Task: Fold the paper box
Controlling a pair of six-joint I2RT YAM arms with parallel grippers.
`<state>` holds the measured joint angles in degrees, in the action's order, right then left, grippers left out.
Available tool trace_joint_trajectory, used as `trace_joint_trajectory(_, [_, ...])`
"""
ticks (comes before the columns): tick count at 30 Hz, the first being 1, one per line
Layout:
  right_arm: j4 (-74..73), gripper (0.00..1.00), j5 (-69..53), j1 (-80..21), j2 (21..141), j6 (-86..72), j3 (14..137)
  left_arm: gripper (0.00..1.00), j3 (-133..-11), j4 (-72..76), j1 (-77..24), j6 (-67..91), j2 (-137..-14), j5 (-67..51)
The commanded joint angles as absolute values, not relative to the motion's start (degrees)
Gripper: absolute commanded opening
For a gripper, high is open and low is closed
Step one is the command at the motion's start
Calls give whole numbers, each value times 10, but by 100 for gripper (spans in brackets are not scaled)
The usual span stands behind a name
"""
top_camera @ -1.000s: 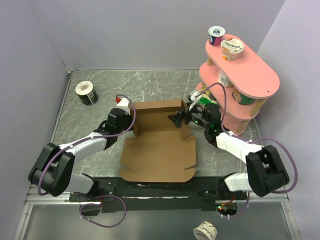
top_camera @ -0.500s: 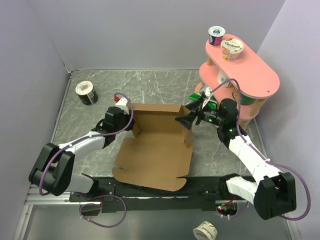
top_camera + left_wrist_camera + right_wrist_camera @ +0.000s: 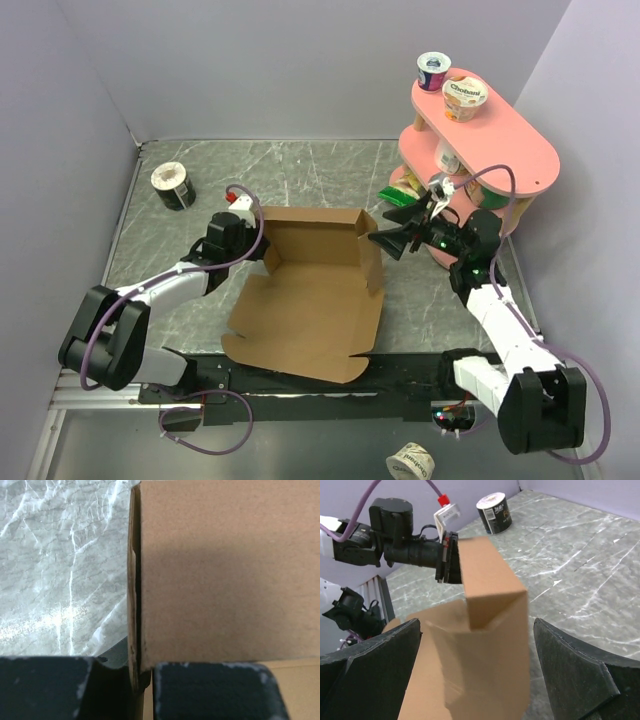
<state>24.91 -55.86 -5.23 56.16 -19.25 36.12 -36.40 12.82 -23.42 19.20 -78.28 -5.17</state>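
The paper box (image 3: 305, 300) is a brown cardboard sheet in mid-table, its back and side walls raised and its wide front panel lying flat. My left gripper (image 3: 258, 240) is shut on the box's left wall; in the left wrist view the wall's edge (image 3: 134, 605) runs down between the dark fingers (image 3: 215, 690). My right gripper (image 3: 387, 241) hangs open just off the box's right wall, apart from it. In the right wrist view that corner of the box (image 3: 490, 630) stands beyond the wide-spread fingers (image 3: 585, 680), and the left arm (image 3: 395, 535) shows behind it.
A pink three-tier shelf (image 3: 500, 150) stands at the back right, close behind the right arm, with yogurt cups (image 3: 464, 98) on and under it. A green packet (image 3: 400, 195) lies on its bottom tier. A dark tub (image 3: 173, 185) sits at the back left. Grey walls close in three sides.
My right gripper has drawn back to the right, off the box's right wall, and its arm has swung outward. The box has skewed, its front panel turning. The left grip is unchanged.
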Motion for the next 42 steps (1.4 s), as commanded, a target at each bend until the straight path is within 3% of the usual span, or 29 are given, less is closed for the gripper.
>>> trace_joint_trajectory(1, [392,100,-617,-27,581,-254,306,3,-351,164,-231,194,-768,-57])
trace_joint_trajectory(5, [496,100,-635,-14,605,-292,255,3,-352,163,-221,192,-774,-70])
trace_joint_trajectory(14, [457,93,-635,-29,655,-230,242,3,-355,170,-214,192,-768,-91])
trace_joint_trajectory(27, [321,96,-314,-178,628,-87,257,2,-341,179,-214,198,-757,-76])
trace_joint_trajectory(42, [350,100,-193,-237,725,-42,293,1,-320,187,-217,196,-740,-83])
